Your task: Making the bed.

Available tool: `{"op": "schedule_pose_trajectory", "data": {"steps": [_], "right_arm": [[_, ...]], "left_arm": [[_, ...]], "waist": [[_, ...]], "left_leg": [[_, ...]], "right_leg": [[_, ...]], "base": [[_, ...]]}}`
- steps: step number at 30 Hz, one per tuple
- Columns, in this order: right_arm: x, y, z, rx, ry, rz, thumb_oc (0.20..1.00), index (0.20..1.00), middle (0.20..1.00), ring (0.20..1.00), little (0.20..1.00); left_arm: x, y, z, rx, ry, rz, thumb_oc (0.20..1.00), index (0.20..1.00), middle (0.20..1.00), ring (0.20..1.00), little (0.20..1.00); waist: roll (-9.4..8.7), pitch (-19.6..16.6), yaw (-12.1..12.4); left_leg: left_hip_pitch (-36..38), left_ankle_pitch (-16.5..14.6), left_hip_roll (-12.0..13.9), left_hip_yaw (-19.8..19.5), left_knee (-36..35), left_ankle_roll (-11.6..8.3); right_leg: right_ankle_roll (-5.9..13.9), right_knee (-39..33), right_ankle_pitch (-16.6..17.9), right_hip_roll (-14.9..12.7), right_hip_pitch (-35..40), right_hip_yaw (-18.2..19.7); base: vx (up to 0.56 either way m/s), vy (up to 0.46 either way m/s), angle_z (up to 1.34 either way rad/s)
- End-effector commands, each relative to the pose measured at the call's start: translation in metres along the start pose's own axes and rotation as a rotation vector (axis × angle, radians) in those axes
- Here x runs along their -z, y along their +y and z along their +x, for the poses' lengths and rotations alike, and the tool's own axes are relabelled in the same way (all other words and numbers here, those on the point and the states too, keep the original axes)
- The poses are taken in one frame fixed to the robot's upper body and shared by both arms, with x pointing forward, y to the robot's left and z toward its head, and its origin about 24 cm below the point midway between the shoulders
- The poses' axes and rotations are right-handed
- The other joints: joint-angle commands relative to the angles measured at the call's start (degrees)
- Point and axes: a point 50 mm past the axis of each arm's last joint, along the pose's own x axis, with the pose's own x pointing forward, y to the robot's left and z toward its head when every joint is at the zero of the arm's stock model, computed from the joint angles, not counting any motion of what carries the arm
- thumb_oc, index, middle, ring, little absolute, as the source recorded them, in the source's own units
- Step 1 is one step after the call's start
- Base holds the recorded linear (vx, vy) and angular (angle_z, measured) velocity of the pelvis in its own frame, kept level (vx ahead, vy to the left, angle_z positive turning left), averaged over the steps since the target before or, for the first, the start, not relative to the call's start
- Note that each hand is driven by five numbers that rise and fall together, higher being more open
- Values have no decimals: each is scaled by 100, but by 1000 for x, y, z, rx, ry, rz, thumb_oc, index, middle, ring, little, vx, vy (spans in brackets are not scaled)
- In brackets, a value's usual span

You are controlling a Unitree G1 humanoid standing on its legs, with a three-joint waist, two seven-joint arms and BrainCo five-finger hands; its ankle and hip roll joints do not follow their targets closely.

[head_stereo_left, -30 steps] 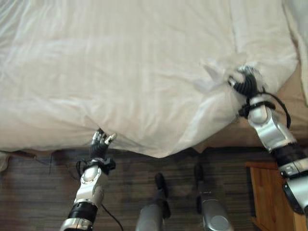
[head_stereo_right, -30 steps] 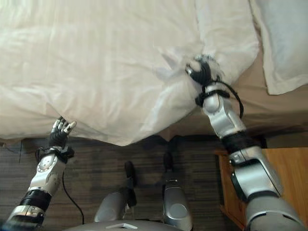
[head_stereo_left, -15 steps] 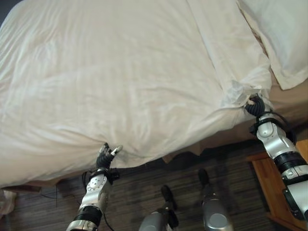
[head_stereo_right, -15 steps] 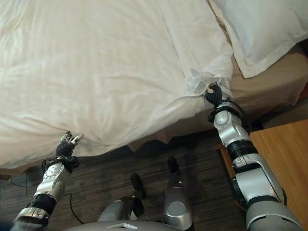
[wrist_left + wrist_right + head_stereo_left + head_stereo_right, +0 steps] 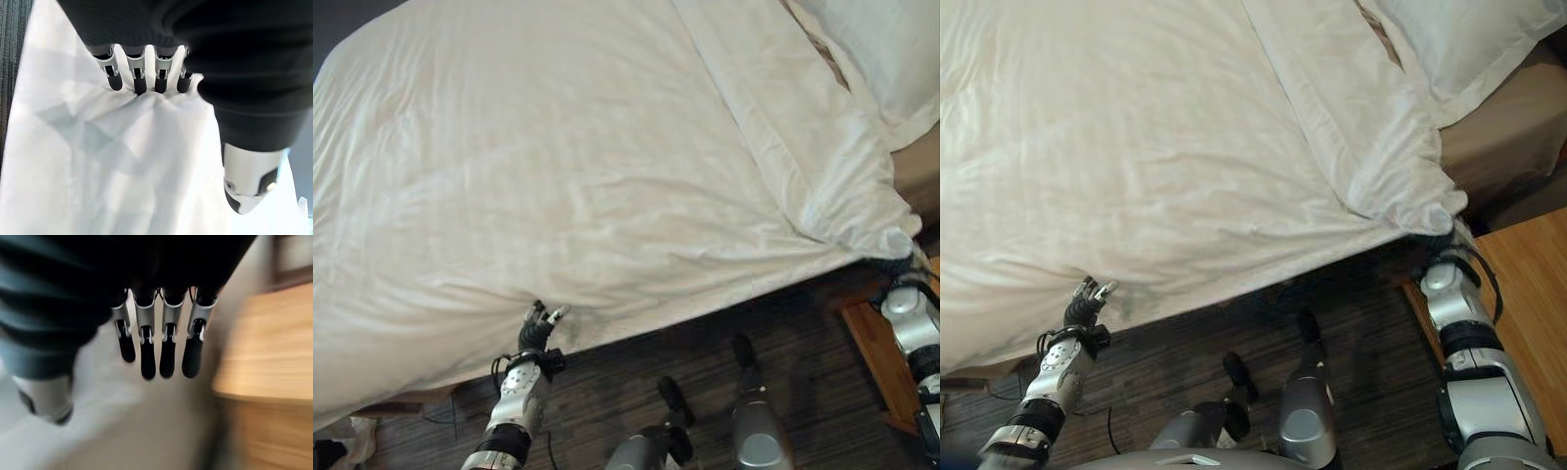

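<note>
Duvet (image 5: 578, 166), one and white, covers the bed, its near edge hanging toward the dark floor (image 5: 1351, 323). One pillow (image 5: 1449, 39) lies at the far right. The left hand (image 5: 537, 329) touches the hanging edge; its wrist view shows straight fingers (image 5: 139, 73) pressing the cloth. The right hand (image 5: 156, 347) hangs with straight, empty fingers beside one wooden nightstand (image 5: 1528, 284).

White duvet (image 5: 568, 166) covers the bed; left robot hand (image 5: 538, 328) apparently touches its edge.
</note>
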Motion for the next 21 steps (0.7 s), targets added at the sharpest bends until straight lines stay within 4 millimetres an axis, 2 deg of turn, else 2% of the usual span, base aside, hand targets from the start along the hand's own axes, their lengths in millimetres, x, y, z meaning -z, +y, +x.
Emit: {"op": "schedule_pose_trajectory", "data": {"steps": [1, 2, 3, 4, 5, 7, 10, 11, 12, 14, 16, 17, 19, 20, 21], "right_arm": [[55, 14, -14, -47, 186, -52, 1000, 1000, 1000, 1000, 1000], [76, 24, -25, -88, 261, -58, 1000, 1000, 1000, 1000, 1000], [106, 37, -43, -147, 362, -77, 1000, 1000, 1000, 1000, 1000], [106, 38, -43, -148, 363, -76, 1000, 1000, 1000, 1000, 1000], [125, 42, -55, -178, 430, -72, 1000, 1000, 1000, 1000, 1000], [127, 44, -58, -187, 434, -64, 1000, 1000, 1000, 1000, 1000], [118, 42, -54, -165, 377, 24, 1000, 1000, 1000, 1000, 1000], [101, 31, -44, -103, 309, 111, 410, 410, 410, 410, 410], [71, 14, -32, -9, 190, 286, 200, 200, 200, 200, 200], [39, 2, -30, 67, 60, 505, 200, 200, 200, 200, 200], [-2, -15, -31, 122, -97, 837, 200, 200, 200, 200, 200], [-17, -20, -34, 131, -161, 971, 200, 200, 200, 200, 200], [-52, -29, -40, 94, -312, 1319, 200, 200, 200, 200, 200], [-67, -33, -43, 75, -377, 1437, 200, 200, 200, 200, 200], [-92, -39, -48, 21, -478, 1651, 200, 200, 200, 200, 200]], "left_arm": [[-22, -84, 8, 279, -86, 12, 1000, 1000, 1000, 1000, 1000], [-19, -82, 7, 279, -75, 18, 1000, 1000, 1000, 1000, 1000], [-15, -78, 4, 278, -65, 24, 1000, 1000, 1000, 1000, 1000], [-15, -77, 4, 278, -64, 25, 1000, 1000, 1000, 1000, 1000], [-13, -70, 2, 274, -59, 29, 1000, 1000, 1000, 1000, 1000], [-13, -68, 1, 274, -59, 31, 1000, 1000, 1000, 1000, 1000], [-11, -58, -2, 258, -54, 31, 1000, 1000, 1000, 1000, 1000], [-12, -56, -2, 249, -61, 25, 1000, 1000, 1000, 1000, 1000], [-16, -54, -2, 240, -77, 23, 1000, 1000, 1000, 1000, 1000], [-18, -56, -2, 237, -84, 23, 1000, 1000, 1000, 1000, 1000], [-25, -56, 1, 228, -102, 27, 1000, 1000, 1000, 1000, 1000], [-27, -56, 1, 228, -112, 30, 1000, 1000, 1000, 1000, 1000], [-28, -53, 1, 224, -112, 27, 1000, 1000, 1000, 1000, 1000], [-26, -53, 1, 227, -106, 19, 1000, 1000, 1000, 1000, 1000], [-18, -51, -3, 229, -82, 9, 1000, 1000, 1000, 1000, 1000]], "waist": [[-67, -219, -377], [-127, -221, -348], [-254, -237, -266], [-261, -240, -263], [-423, -247, -187], [-477, -258, -156], [-724, -305, -98], [-780, -318, -94], [-858, -345, -119], [-929, -390, -147], [-969, -454, -184], [-975, -491, -199], [-967, -565, -185], [-956, -589, -169], [-911, -636, -116]], "left_leg": [[391, -208, 338, -148, 74, -341], [402, -198, 358, -171, 74, -338], [424, -195, 392, -219, 74, -331], [428, -195, 390, -219, 74, -331], [436, -185, 435, -254, 74, -328], [446, -188, 447, -258, 74, -323], [504, -181, 530, -235, 74, -332], [533, -183, 546, -223, 74, -335], [563, -184, 587, -186, 74, -348], [599, -195, 621, -157, 74, -351], [633, -206, 652, -134, 74, -362], [657, -214, 667, -121, 74, -367], [693, -212, 685, -123, 74, -380], [710, -216, 688, -132, 74, -382], [734, -221, 694, -138, 74, -393]], "right_leg": [[56, 104, -361, 41, 70, -189], [43, 113, -375, 55, 102, -220], [27, 109, -388, 68, 163, -263], [26, 108, -389, 67, 168, -263], [14, 107, -410, 98, 226, -314], [9, 107, -412, 114, 240, -317], [10, 105, -408, 172, 307, -331], [10, 105, -402, 191, 329, -327], [11, 106, -395, 221, 335, -315], [9, 103, -390, 259, 356, -301], [8, 99, -390, 294, 372, -287], [9, 97, -392, 308, 379, -278], [5, 91, -398, 322, 405, -286], [0, 90, -405, 327, 419, -292], [-6, 82, -412, 326, 436, -296]], "base": [[-14, -48, 11], [-18, -71, 4], [-15, -62, 3], [-28, -81, 3], [-19, -51, 5], [-16, -41, -1], [0, -41, -6], [0, 0, 0], [40, 0, -1], [42, -10, -14], [40, -3, -7], [35, -8, 1], [66, -7, -1], [80, -9, -10], [49, -6, -6]]}}
